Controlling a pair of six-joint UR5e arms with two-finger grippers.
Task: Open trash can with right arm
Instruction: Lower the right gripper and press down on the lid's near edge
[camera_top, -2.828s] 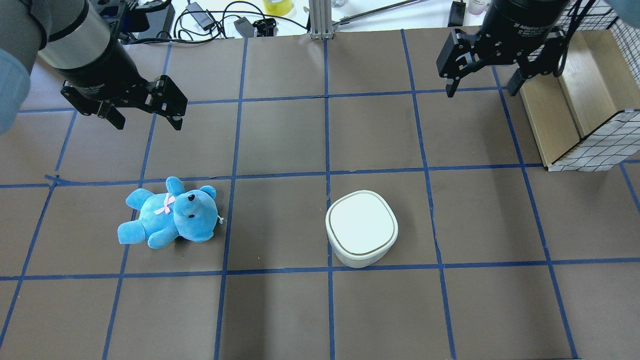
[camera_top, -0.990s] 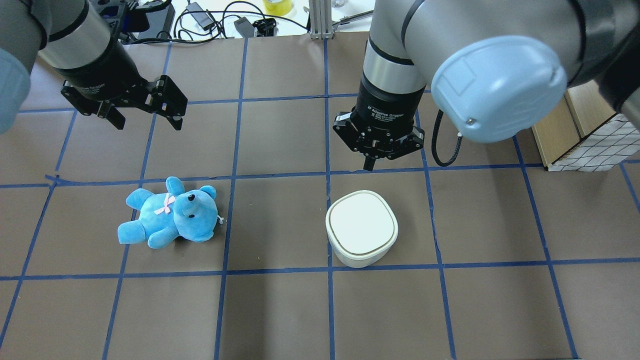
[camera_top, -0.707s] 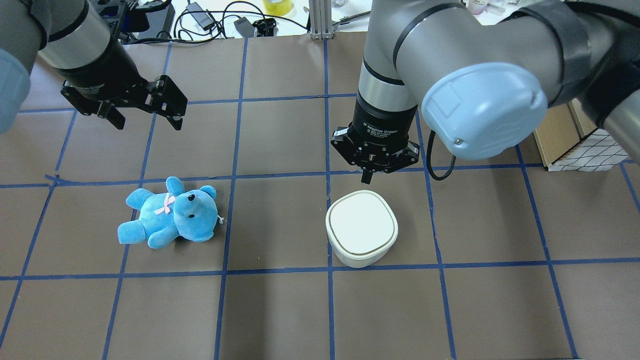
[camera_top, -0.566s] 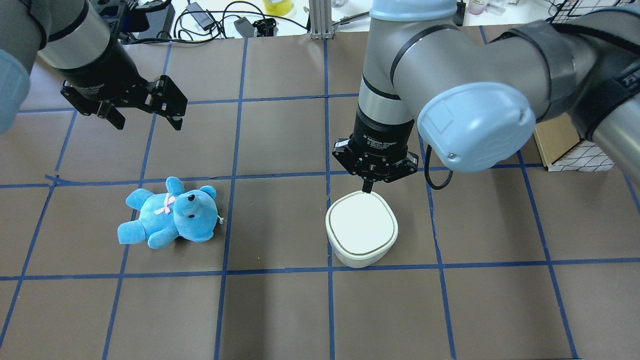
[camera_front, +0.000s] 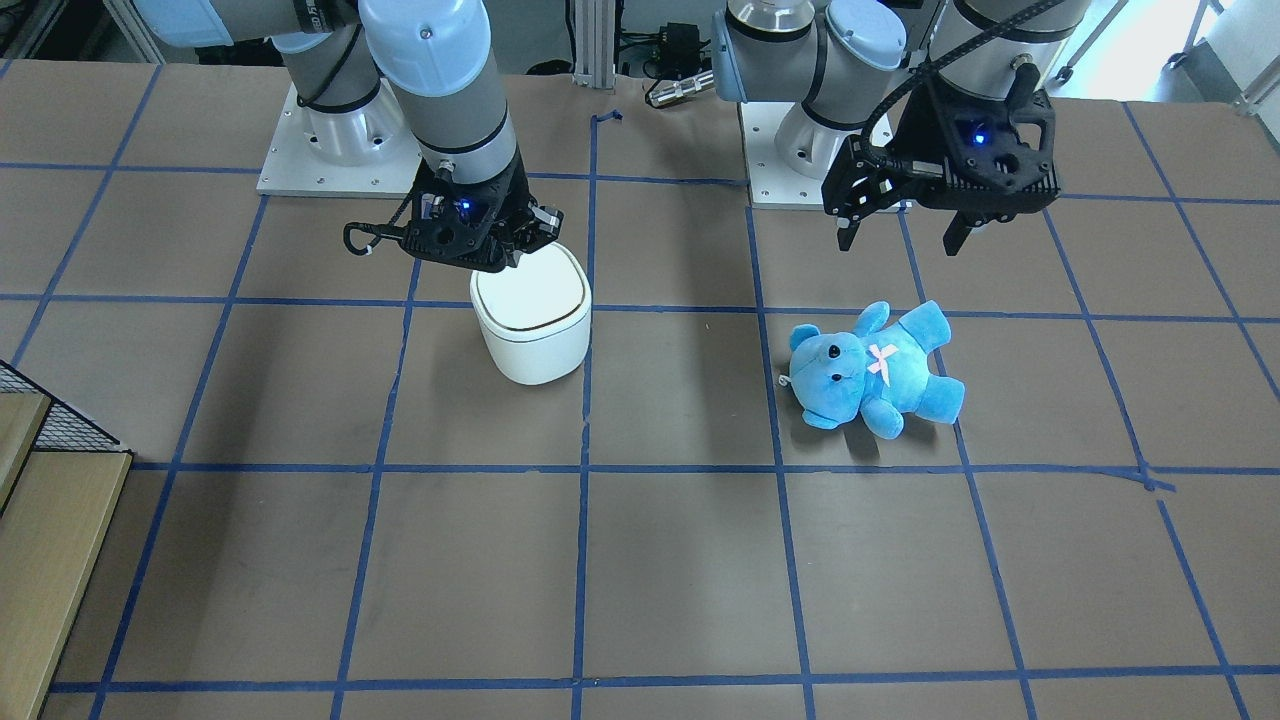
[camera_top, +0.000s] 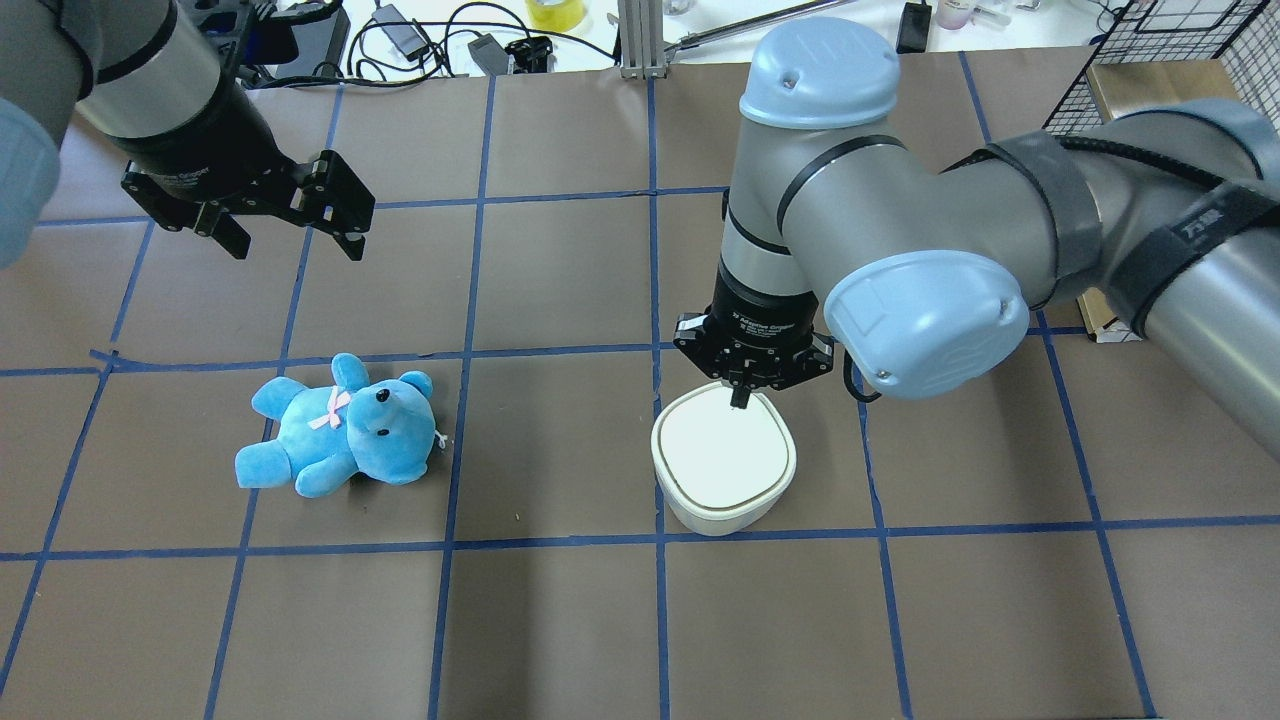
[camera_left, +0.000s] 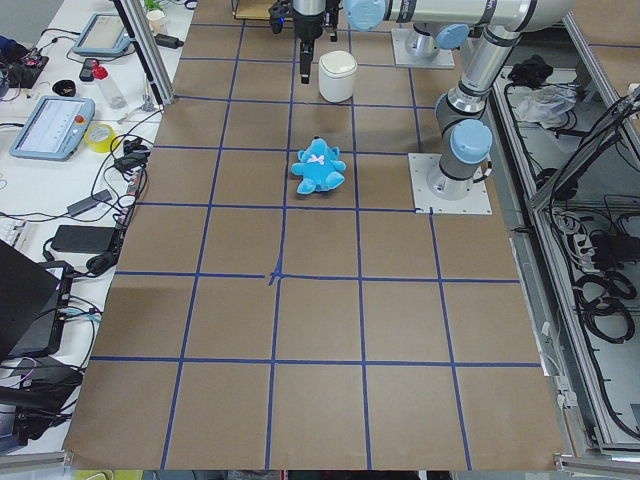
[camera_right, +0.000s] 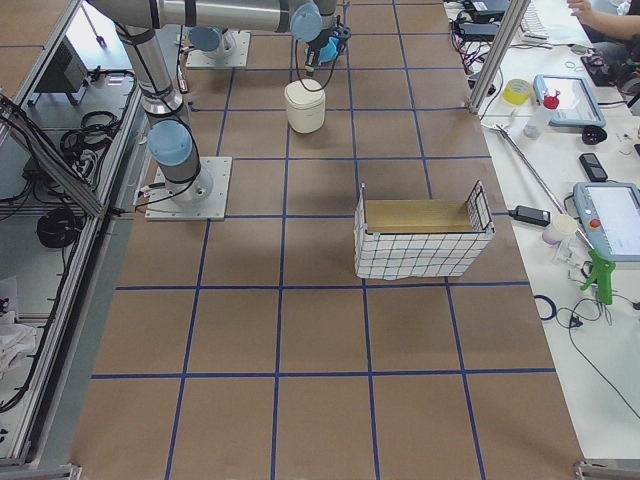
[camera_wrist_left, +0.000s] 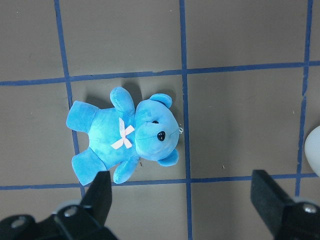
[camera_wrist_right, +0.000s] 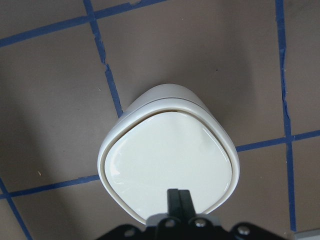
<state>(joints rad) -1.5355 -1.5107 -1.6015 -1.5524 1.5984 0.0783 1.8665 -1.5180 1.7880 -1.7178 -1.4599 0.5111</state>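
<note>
The white trash can (camera_top: 723, 470) stands mid-table with its lid closed; it also shows in the front view (camera_front: 530, 330) and fills the right wrist view (camera_wrist_right: 167, 160). My right gripper (camera_top: 740, 398) is shut and empty, pointing straight down. Its fingertips (camera_wrist_right: 178, 196) sit over the lid; I cannot tell whether they touch it. My left gripper (camera_top: 295, 238) is open and empty, and hangs above the table short of the blue teddy (camera_top: 340, 425). The left wrist view shows its fingers (camera_wrist_left: 97, 195) on either side below the teddy (camera_wrist_left: 125, 140).
A wire basket with a wooden box (camera_right: 420, 235) stands at the table's right side, behind my right arm in the overhead view (camera_top: 1180, 40). Cables and small devices (camera_top: 450, 40) lie beyond the far edge. Blue tape lines grid the brown table.
My right arm swung in from the far right, its gripper went from open to shut, and it came down over the trash can lid. The left arm, teddy and can stayed still.
</note>
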